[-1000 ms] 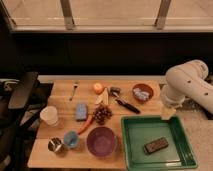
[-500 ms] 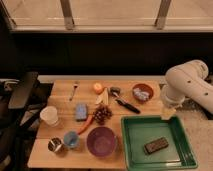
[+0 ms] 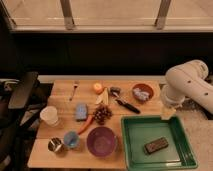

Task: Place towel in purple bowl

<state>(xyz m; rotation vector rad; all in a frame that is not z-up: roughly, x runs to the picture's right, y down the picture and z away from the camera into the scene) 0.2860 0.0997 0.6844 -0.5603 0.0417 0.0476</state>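
The purple bowl (image 3: 101,141) stands empty near the table's front edge, left of the green tray. A crumpled grey-white towel (image 3: 143,92) lies in a brown bowl (image 3: 135,96) at the back right of the table. My gripper (image 3: 167,112) hangs from the white arm (image 3: 186,82) at the right, pointing down over the tray's far right corner. It is to the right of the towel and well apart from it.
A green tray (image 3: 181,156) at the front right holds a dark flat object (image 3: 156,145). On the table lie a black-handled tool (image 3: 126,104), grapes (image 3: 102,114), a carrot (image 3: 85,125), a blue sponge (image 3: 81,111), a white cup (image 3: 49,115), a blue cup (image 3: 71,139), a metal cup (image 3: 55,145), an orange (image 3: 98,88) and a fork (image 3: 75,89). A dark chair (image 3: 20,95) stands at the left.
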